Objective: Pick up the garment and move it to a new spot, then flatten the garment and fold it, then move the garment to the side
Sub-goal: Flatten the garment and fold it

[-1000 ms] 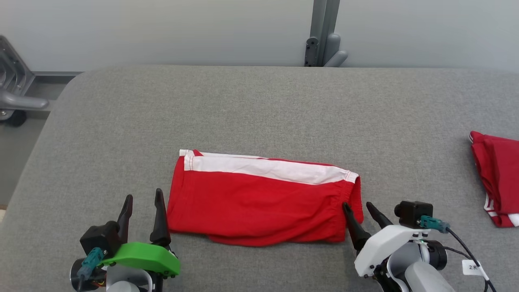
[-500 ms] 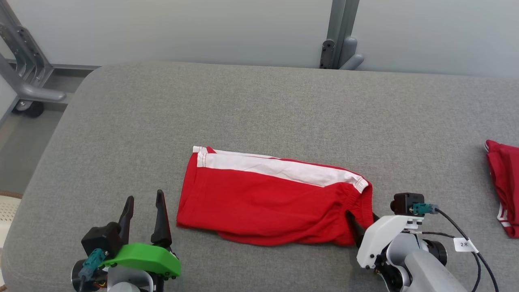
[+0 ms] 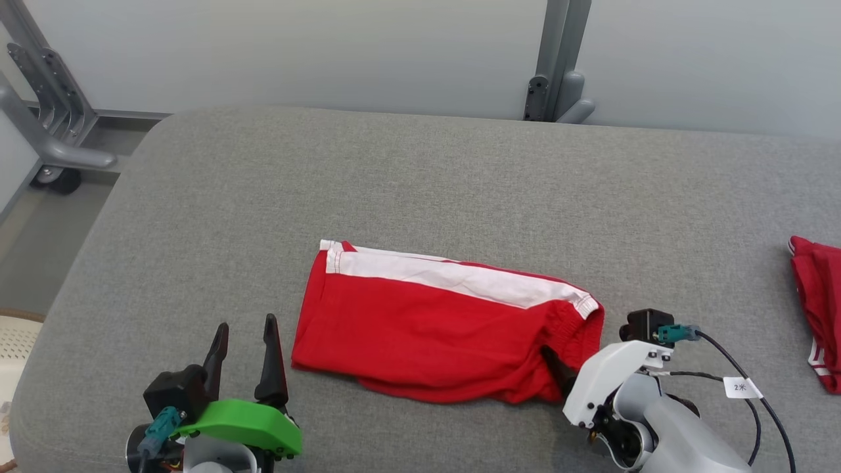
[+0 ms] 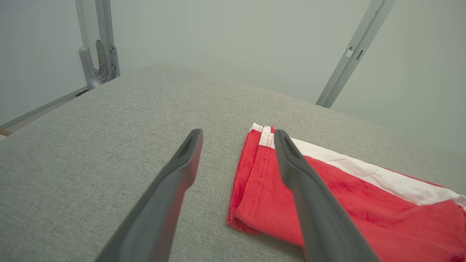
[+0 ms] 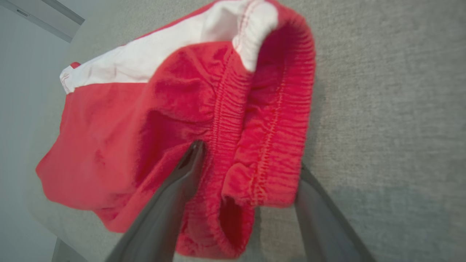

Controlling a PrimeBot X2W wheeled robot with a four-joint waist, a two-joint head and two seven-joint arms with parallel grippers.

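Folded red shorts (image 3: 433,328) with a white side stripe lie near the front middle of a grey padded desk (image 3: 420,184). The right hand (image 5: 249,156), fingers spread and not yet clamped, straddles the elastic waistband (image 5: 269,120) at the shorts' right end, apparently lining up a grip to move the bundle aside. The left hand (image 3: 246,323) hovers released just off the hem end. Another red garment (image 3: 818,309) lies well apart, right. A cable tag (image 3: 740,387) reads "2" plus an unclear mark.
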